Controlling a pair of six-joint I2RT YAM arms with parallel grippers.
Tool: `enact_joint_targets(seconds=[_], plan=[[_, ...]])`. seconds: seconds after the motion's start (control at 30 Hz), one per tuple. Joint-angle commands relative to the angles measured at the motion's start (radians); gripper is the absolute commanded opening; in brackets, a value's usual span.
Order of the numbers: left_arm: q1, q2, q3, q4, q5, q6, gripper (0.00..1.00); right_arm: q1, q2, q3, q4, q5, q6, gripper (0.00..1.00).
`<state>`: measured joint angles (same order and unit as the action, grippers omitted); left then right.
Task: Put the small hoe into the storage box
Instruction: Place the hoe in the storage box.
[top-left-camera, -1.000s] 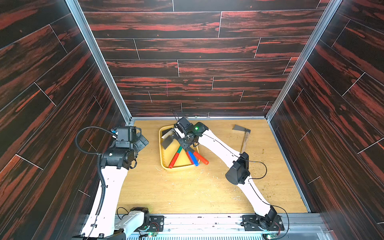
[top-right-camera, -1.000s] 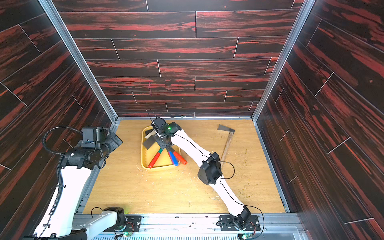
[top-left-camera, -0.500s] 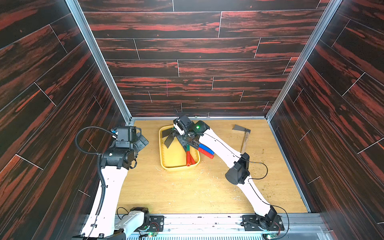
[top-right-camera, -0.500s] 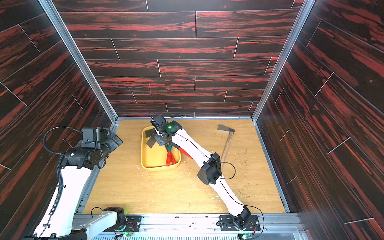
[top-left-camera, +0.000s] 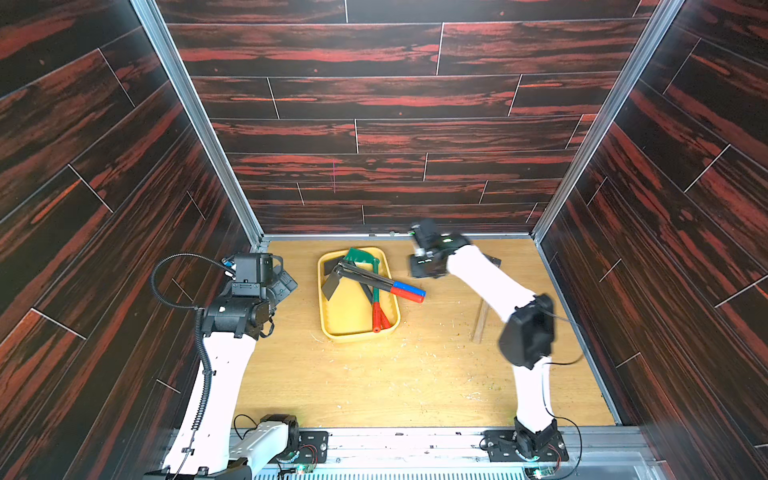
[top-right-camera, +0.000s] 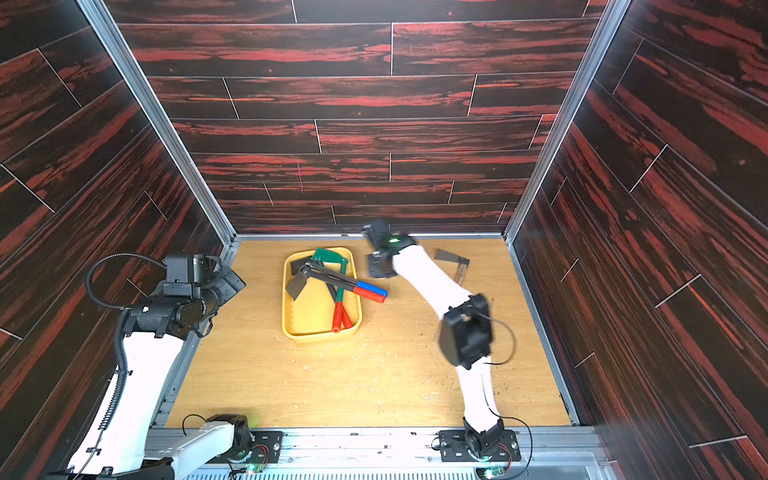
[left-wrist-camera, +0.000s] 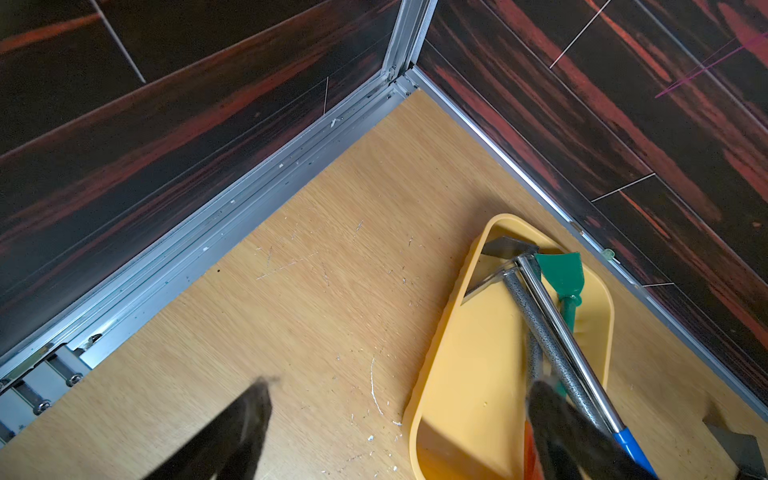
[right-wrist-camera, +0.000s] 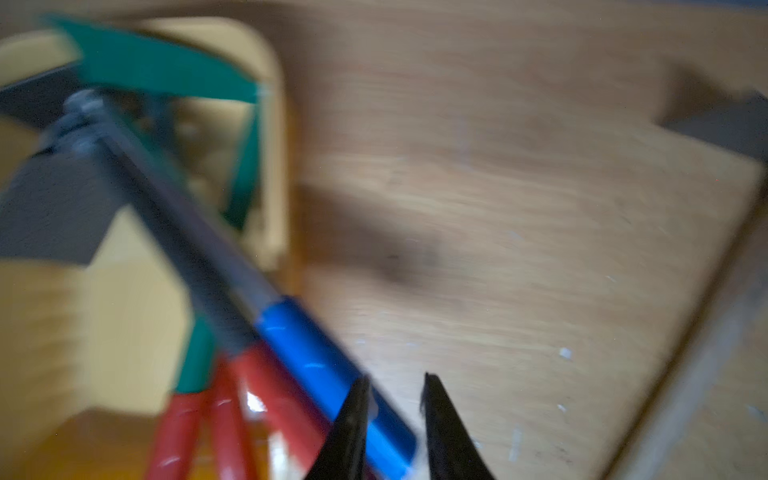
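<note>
The yellow storage box (top-left-camera: 357, 335) (top-right-camera: 320, 336) stands at the back middle of the table. Several small hoes lie in it: a green one (top-left-camera: 363, 255) (left-wrist-camera: 561, 270) lengthwise, and two metal ones crosswise with a blue grip (top-left-camera: 409, 287) (right-wrist-camera: 307, 349) and a red grip (top-left-camera: 407, 295) jutting over the right rim. My right gripper (top-left-camera: 419, 272) (right-wrist-camera: 395, 378) hovers blurred just right of the box, by the blue grip's end, part open and empty. My left gripper (top-left-camera: 286, 286) (left-wrist-camera: 401, 388) hangs open left of the box.
A wooden-handled hoe (top-left-camera: 481, 322) (top-right-camera: 451, 257) lies on the table at the right, mostly hidden under my right arm. Dark wood walls close in the back and both sides. Fine debris is scattered over the tabletop (top-left-camera: 374, 382).
My right gripper has left the hoes over the box and swung away to the right. The blue and red grips now point right across the rim. The left arm stayed still.
</note>
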<state>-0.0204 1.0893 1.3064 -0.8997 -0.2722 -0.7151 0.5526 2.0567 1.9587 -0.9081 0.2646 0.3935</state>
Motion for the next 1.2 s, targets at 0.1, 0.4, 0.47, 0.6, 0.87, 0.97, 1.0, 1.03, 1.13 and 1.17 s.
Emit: enact_joint_targets(seconds=[0.1, 0.4, 0.47, 0.6, 0.87, 0.97, 1.0, 1.03, 1.13, 1.17], plan=[[0.005, -0.012, -0.014, 0.006, 0.013, 0.006, 0.99, -0.016, -0.016, -0.14, 0.101, -0.071, 0.019, 0.26], [0.005, -0.012, -0.047, 0.017, 0.045, 0.008, 0.99, -0.019, 0.008, -0.18, 0.21, -0.192, -0.013, 0.26], [0.005, -0.012, -0.05, 0.018, 0.051, 0.008, 0.99, -0.019, 0.024, -0.163, 0.213, -0.195, -0.022, 0.26], [0.005, -0.016, -0.047, 0.019, 0.034, 0.008, 0.99, -0.019, 0.049, -0.148, 0.223, -0.243, -0.043, 0.26], [0.006, -0.025, -0.045, 0.016, 0.01, 0.006, 0.99, 0.031, 0.007, -0.257, 0.279, -0.311, -0.06, 0.24], [0.005, -0.022, -0.048, 0.016, 0.017, 0.001, 0.99, 0.075, -0.025, -0.279, 0.276, -0.304, -0.063, 0.24], [0.005, -0.02, -0.048, 0.018, 0.023, 0.0, 0.99, 0.087, -0.034, -0.284, 0.273, -0.303, -0.063, 0.24], [0.005, -0.02, -0.05, 0.019, 0.025, -0.003, 0.99, 0.1, -0.04, -0.29, 0.272, -0.304, -0.061, 0.24], [0.004, -0.022, -0.048, 0.021, 0.022, -0.004, 0.99, 0.139, -0.063, -0.305, 0.262, -0.288, -0.055, 0.24], [0.005, -0.023, -0.047, 0.021, 0.019, -0.002, 0.99, 0.153, -0.071, -0.311, 0.259, -0.288, -0.055, 0.24]])
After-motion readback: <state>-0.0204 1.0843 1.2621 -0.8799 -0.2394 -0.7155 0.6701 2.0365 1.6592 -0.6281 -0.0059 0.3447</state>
